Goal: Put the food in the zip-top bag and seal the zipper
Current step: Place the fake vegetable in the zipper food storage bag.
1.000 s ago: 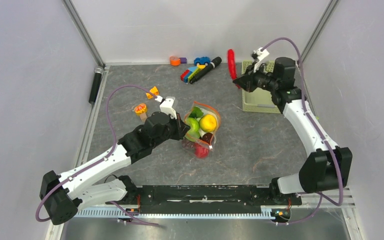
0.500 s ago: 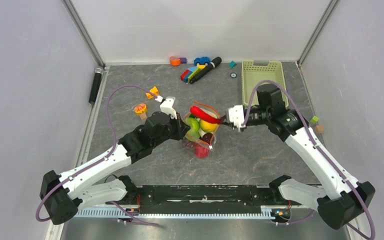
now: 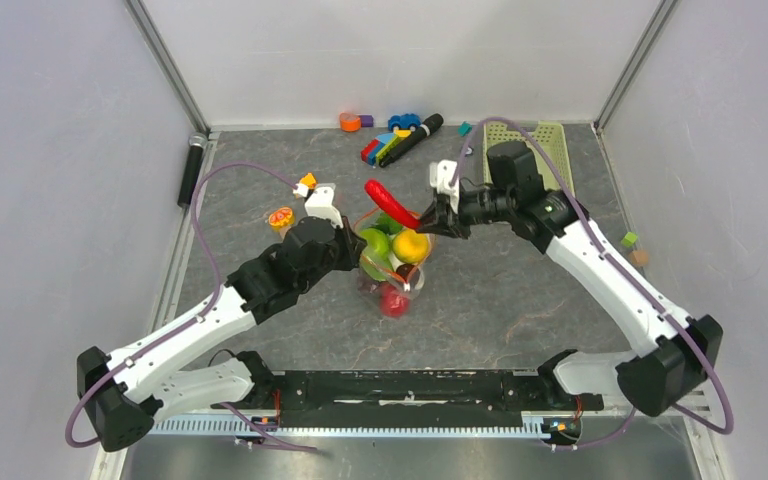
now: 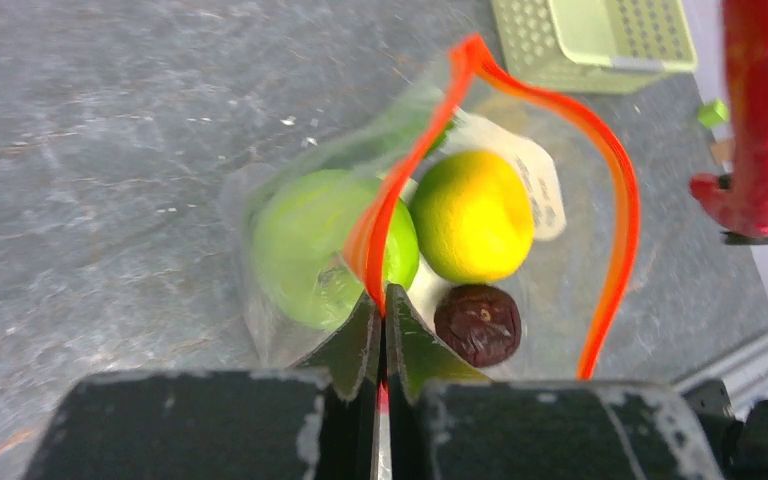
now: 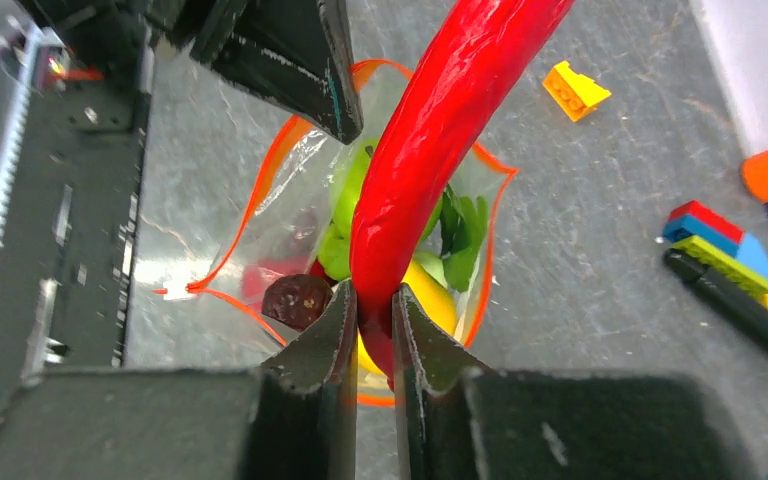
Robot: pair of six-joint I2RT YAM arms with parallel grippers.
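Note:
The clear zip-top bag (image 3: pixel 392 268) stands mid-table with its mouth held open, its red-orange zipper (image 4: pixel 615 170) forming a loop. Inside are a green fruit (image 4: pixel 300 240), a yellow fruit (image 4: pixel 472 213), a dark red round fruit (image 4: pixel 477 323) and a red one at the bottom (image 3: pixel 392 300). My left gripper (image 4: pixel 381 296) is shut on the zipper edge at the bag's left side. My right gripper (image 5: pixel 372 303) is shut on the red chili (image 5: pixel 440 110), holding it over the bag's open mouth; the chili also shows in the top view (image 3: pixel 390 204).
A pale green basket (image 3: pixel 550 140) stands at the back right. Coloured blocks and a black marker (image 3: pixel 400 135) lie at the back. An orange-slice toy (image 3: pixel 281 217) and a yellow block (image 3: pixel 307 181) lie left of the bag. Small blocks (image 3: pixel 632 245) sit at the far right.
My right gripper first carried the chili from the basket area to the bag, then raised it and moved back a little above the mouth. The left gripper and bag shifted slightly back and left.

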